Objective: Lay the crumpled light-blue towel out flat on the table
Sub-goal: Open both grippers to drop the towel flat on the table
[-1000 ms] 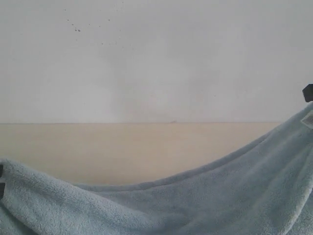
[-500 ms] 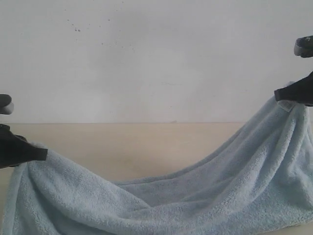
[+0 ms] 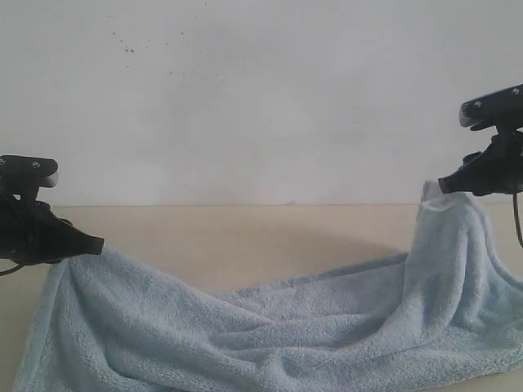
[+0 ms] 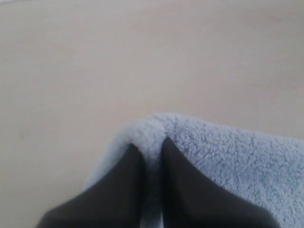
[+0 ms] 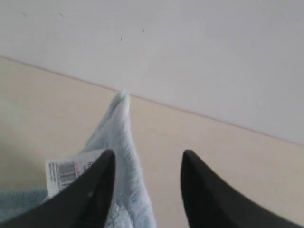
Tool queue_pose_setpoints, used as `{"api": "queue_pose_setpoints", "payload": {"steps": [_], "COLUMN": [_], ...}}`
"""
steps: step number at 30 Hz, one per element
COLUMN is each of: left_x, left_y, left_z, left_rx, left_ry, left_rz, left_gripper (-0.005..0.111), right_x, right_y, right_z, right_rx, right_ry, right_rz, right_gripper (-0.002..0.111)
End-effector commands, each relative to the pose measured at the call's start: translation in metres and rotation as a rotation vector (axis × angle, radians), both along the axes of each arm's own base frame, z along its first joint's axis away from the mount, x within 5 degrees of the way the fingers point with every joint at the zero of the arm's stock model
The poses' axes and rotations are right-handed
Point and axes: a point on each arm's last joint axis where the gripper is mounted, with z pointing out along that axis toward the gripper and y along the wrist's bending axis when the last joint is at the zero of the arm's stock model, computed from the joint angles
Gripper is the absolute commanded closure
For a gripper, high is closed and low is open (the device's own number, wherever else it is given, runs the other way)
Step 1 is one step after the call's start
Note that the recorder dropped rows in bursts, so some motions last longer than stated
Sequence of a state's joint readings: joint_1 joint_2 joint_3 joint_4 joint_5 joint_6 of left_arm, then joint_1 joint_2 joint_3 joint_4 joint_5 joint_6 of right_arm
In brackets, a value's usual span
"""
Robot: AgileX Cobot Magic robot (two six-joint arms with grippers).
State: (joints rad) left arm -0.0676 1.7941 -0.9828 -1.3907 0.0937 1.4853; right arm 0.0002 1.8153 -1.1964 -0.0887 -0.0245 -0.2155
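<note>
Two corners of the light-blue towel [image 3: 270, 327] are lifted off the tabletop [image 3: 245, 237], one at each end. Its long middle sags down and lies in soft, rumpled folds on the beige surface, close to the exterior camera. At the left end, the left gripper [image 3: 91, 243] hangs well above the tabletop, with the towel's corner running up to its tip. The left wrist view shows this left gripper [image 4: 149, 145] with its two dark fingers [image 4: 190, 190] pressed nearly together and a narrow ridge of fluffy cloth pinched between them. The rest of the towel [image 4: 228, 156] falls away to one side over bare tabletop [image 4: 95, 61]. At the right end the right gripper [image 3: 445, 186] hangs higher, in front of the white wall [image 3: 261, 98]. The towel's corner stands in a peak right at its tip, and the cloth drapes steeply from there down to the tabletop. In the right wrist view the right gripper [image 5: 148, 154] has its fingers [image 5: 90, 194] spread well apart with open space between them. The towel [image 5: 126, 142] rises as a thin pointed fold beside one finger, touching or nearly touching it, and is not clamped. A small white tag [image 5: 66, 173] with printed lines shows on the cloth next to that same finger. Beyond the peak, the tabletop [image 5: 213, 152] meets the wall [image 5: 190, 47]. The towel's near edge runs out of the exterior view at the bottom, so how that side lies cannot be told.
</note>
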Motion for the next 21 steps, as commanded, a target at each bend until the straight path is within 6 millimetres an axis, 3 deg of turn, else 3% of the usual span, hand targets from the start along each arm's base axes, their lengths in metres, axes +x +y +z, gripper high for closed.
{"api": "queue_pose_setpoints", "payload": {"steps": [1, 5, 7, 9, 10, 13, 17, 20, 21], "left_x": [0.002, 0.002, 0.002, 0.003, 0.003, -0.002, -0.024, -0.049, -0.056], "left_y": [0.0, 0.0, 0.001, 0.005, 0.007, 0.011, 0.002, -0.011, -0.014], "left_z": [0.003, 0.004, 0.005, 0.008, 0.011, 0.031, 0.06, 0.068, 0.069], "left_rx": [0.002, -0.001, 0.0, 0.027, 0.038, 0.033, -0.077, -0.142, -0.16], "left_ry": [-0.012, -0.015, -0.019, -0.035, -0.048, -0.105, -0.151, -0.133, -0.124], "left_rz": [-0.003, -0.001, 0.021, 0.053, 0.07, 0.126, 0.057, -0.094, -0.133], "left_gripper": [0.073, 0.037, 0.027, 0.026, 0.028, 0.047, 0.104, 0.103, 0.103], "right_x": [0.002, -0.001, -0.004, -0.009, -0.012, -0.023, -0.03, -0.039, -0.044], "right_y": [-0.001, -0.001, -0.001, -0.002, -0.002, -0.003, -0.004, -0.005, -0.004], "right_z": [0.005, 0.008, 0.011, 0.019, 0.024, 0.03, 0.02, 0.005, 0.0], "right_rx": [0.03, 0.056, 0.072, 0.123, 0.147, 0.154, 0.128, 0.118, 0.133], "right_ry": [-0.049, -0.024, -0.017, -0.004, 0.003, 0.078, 0.214, 0.372, 0.418], "right_rz": [-0.014, -0.033, -0.043, -0.076, -0.093, -0.116, -0.131, -0.155, -0.168], "right_gripper": [0.045, 0.042, 0.042, 0.042, 0.042, 0.045, 0.075, 0.107, 0.108]}}
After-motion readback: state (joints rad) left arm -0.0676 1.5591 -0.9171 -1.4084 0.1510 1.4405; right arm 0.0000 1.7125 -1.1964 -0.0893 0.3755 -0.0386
